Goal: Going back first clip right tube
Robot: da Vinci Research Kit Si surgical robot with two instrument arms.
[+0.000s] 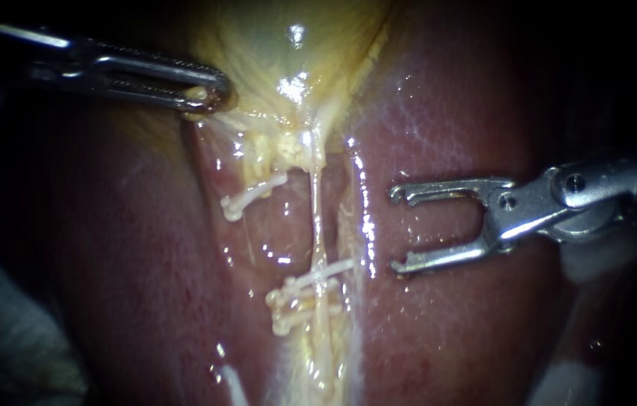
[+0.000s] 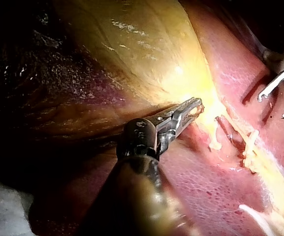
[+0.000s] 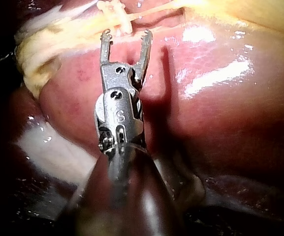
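My left instrument (image 1: 209, 94) comes in from the upper left, its jaws shut on a fold of the yellowish gallbladder (image 1: 273, 37). The same jaws (image 2: 193, 105) pinch that tissue (image 2: 142, 49) in the left wrist view. The right tube (image 1: 316, 218) runs as a thin pale strand down the middle, with white clips (image 1: 310, 282) across its lower part. Another clip (image 1: 250, 197) lies further left. My right instrument (image 1: 397, 229) stands open and empty just right of the tube, apart from it. Its forked jaws (image 3: 126, 34) point at the clips (image 3: 114, 10) in the right wrist view.
Glossy red liver (image 1: 446, 113) lies on both sides of the tubes and under my right instrument (image 2: 279, 96). Pale gauze lies at the lower left (image 1: 2, 338) and a white patch at the lower right (image 1: 566, 383). A white strip (image 3: 48, 147) lies beside the right shaft.
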